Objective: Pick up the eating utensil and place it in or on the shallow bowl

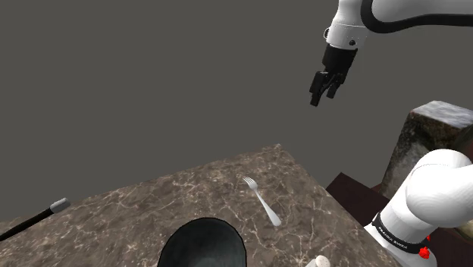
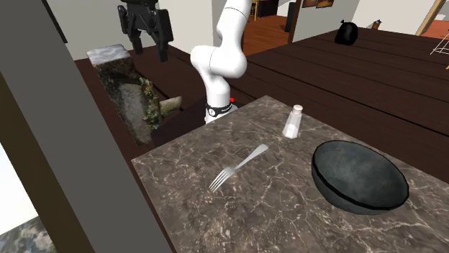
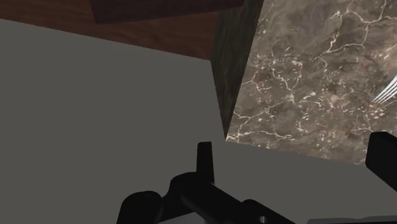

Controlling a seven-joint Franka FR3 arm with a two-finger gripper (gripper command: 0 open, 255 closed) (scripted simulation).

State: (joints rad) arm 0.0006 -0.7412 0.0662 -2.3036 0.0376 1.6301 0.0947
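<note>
"Where does the fork (image 2: 237, 167) lie?"

"Flat on the marbled table (image 2: 288, 208), nearest the second exterior camera, tines toward it, with nothing touching it."

"And the bowl?"

"The dark shallow bowl (image 2: 357, 176) sits to the fork's right, apart from it. A white shaker (image 2: 291, 122) stands behind them."

"The gripper (image 2: 149, 49)?"

"Off to the left, high up beyond the table's corner, fingers spread and empty."

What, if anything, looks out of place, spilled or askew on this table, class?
Nothing stands out. The fork lies flat on the table, the bowl sits upright and empty, and the shaker stands upright; nothing is spilled.
</note>
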